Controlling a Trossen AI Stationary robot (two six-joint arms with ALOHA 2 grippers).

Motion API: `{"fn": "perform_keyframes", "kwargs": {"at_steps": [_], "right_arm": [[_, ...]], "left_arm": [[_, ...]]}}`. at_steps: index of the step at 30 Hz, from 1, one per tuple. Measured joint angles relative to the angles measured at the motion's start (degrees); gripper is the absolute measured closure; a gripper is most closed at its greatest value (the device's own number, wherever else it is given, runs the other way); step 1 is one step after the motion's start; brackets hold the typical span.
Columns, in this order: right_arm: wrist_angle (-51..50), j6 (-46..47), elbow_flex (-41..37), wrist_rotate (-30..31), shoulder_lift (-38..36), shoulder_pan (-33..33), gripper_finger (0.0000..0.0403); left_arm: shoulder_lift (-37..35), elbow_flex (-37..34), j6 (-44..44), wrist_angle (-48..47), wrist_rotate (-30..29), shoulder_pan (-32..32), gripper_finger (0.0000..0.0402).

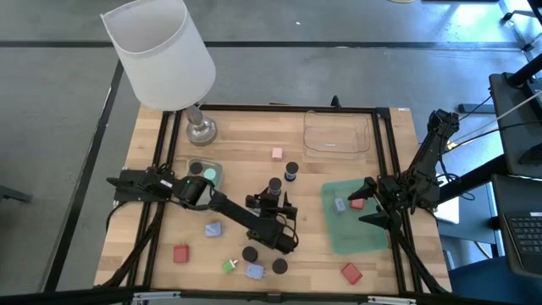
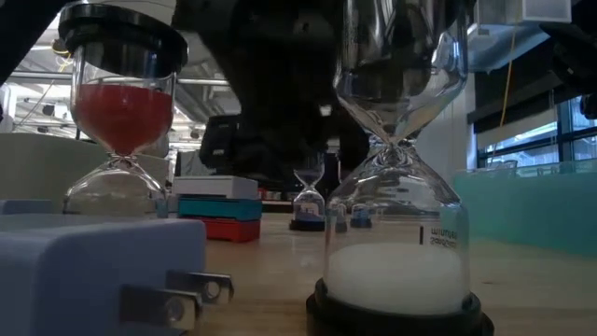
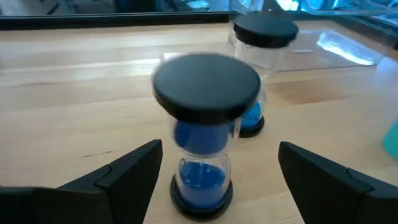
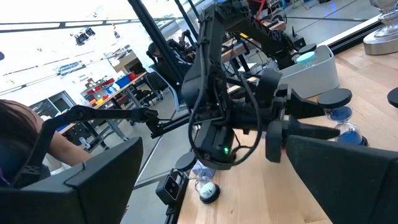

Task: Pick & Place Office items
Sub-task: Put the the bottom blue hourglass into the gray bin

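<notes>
- Blue hourglass [image 3: 202, 155] stands upright mid-table, between my left gripper [image 3: 217, 180] fingers, jaws wide, not touching.
- I judge this the approach: next, close on its waist.
- Right gripper [image 1: 366, 203] waits open over the green tray [image 1: 360, 237].

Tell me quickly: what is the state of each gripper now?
Left gripper: open around the blue sand timer, not closed.
Right gripper: open, empty, over the green tray.

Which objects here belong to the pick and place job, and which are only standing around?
Job:
blue sand timer
left gripper

Standing around:
red block
pink block
lilac-blue plug
lamp
clear tray
green tray
</notes>
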Motion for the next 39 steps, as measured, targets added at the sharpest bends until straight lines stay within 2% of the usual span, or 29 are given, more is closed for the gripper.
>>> {"fn": "perform_keyframes", "kwargs": {"at_steps": [7, 13, 16, 21, 24, 27, 29, 39], "right_arm": [[0.0, 0.0, 0.0, 0.0, 0.0, 0.0, 0.0003], [0.0, 0.0, 0.0, 0.0, 0.0, 0.0, 0.0003], [0.0, 0.0, 0.0, 0.0, 0.0, 0.0, 0.0003], [0.0, 0.0, 0.0, 0.0, 0.0, 0.0, 0.0003], [0.0, 0.0, 0.0, 0.0, 0.0, 0.0, 0.0003], [0.0, 0.0, 0.0, 0.0, 0.0, 0.0, 0.0003], [0.0, 0.0, 0.0, 0.0, 0.0, 0.0, 0.0003], [0.0, 0.0, 0.0, 0.0, 0.0, 0.0, 0.0003]], "left_arm": [[0.0, 7.6, -7.0, -11.9, 6.8, 0.0, 0.0082], [0.0, 16.0, -5.6, -16.3, 15.9, 0.9, 0.0086], [-1.2, 19.4, 3.1, -15.7, 24.4, 2.5, 0.0094], [-4.4, 23.6, 25.7, -13.2, 42.2, 7.6, 0.0112], [-6.2, 23.7, 38.3, -11.7, 52.6, 10.7, 0.0123], [-8.5, 23.6, 45.2, -11.6, 61.1, 13.4, 0.0130], [-9.3, 23.7, 46.0, -11.6, 65.1, 14.8, 0.0131], [-10.2, 23.6, 39.3, -14.0, 66.6, 17.7, 0.0121]]}}
